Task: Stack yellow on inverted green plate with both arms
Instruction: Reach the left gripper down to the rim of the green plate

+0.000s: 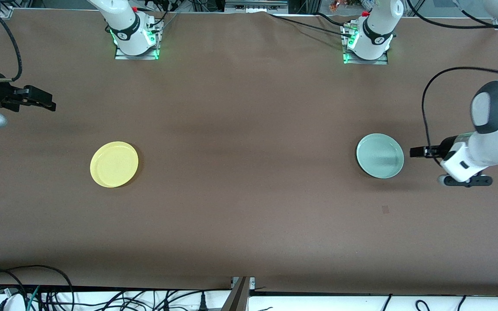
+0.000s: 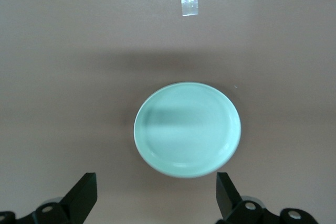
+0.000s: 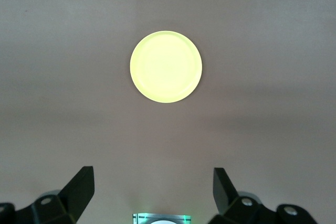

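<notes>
The yellow plate (image 1: pixel 114 164) lies hollow side up on the brown table toward the right arm's end; the right wrist view also shows the plate (image 3: pixel 166 66). The pale mint-green plate (image 1: pixel 380 155) lies hollow side up toward the left arm's end, and the left wrist view has it (image 2: pixel 188 128) close by. My left gripper (image 1: pixel 416 152) hovers open just outside that plate's rim, with nothing between its fingers (image 2: pixel 156 182). Over the table's edge at the right arm's end, my right gripper (image 1: pixel 46 102) hangs open and empty (image 3: pixel 153 174), well apart from the yellow plate.
A small patch of clear tape (image 1: pixel 385 210) sticks to the table nearer the front camera than the green plate (image 2: pixel 189 4). The two arm bases (image 1: pixel 136 41) (image 1: pixel 366 43) stand along the table's edge. Cables (image 1: pixel 59 298) run below the front edge.
</notes>
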